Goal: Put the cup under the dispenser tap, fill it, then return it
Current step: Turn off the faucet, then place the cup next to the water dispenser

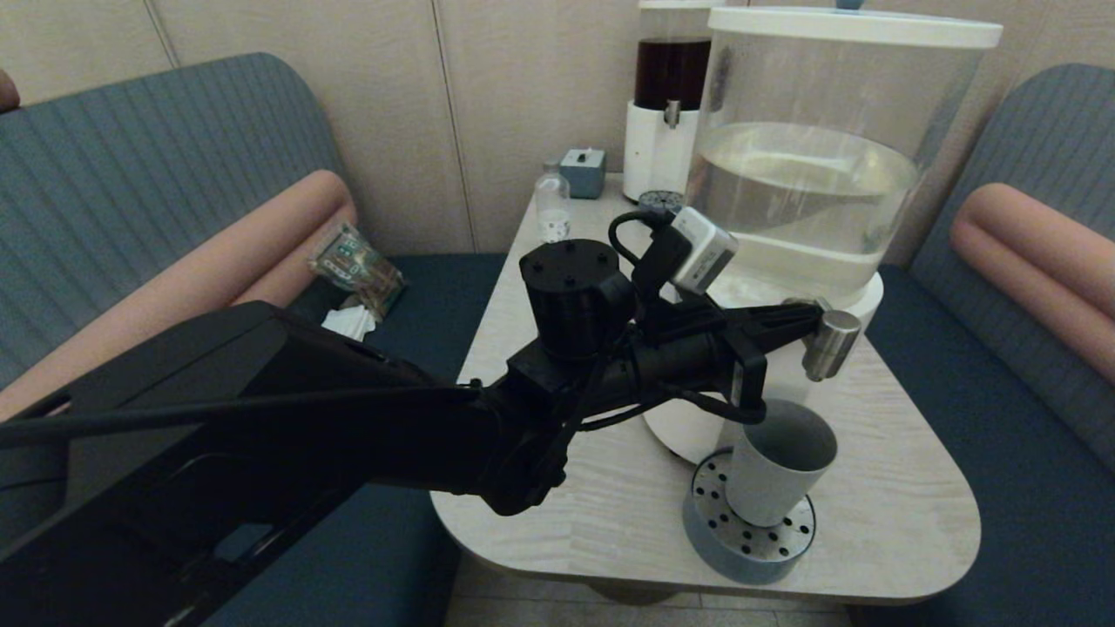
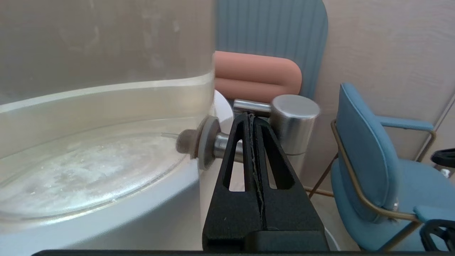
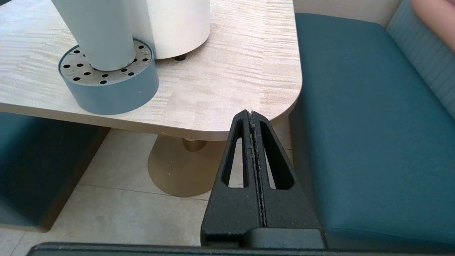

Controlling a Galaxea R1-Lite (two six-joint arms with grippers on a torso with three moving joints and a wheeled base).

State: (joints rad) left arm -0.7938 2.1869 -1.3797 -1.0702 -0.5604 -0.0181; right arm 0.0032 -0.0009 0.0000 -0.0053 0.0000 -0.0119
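Head view shows the cup (image 1: 778,470) standing upright on the round drip tray (image 1: 751,531) beneath the dispenser tap (image 1: 830,344). Left gripper (image 1: 806,315) is clenched, empty, its tips against the tap's stem. Right gripper (image 3: 251,115) hangs clenched, empty, off the table (image 3: 231,85) edge.

A café or restaurant booth: padded teal benches (image 1: 131,165) flank a small table (image 1: 871,522) bearing drink dispensers (image 1: 810,165) at twelve o'clock.
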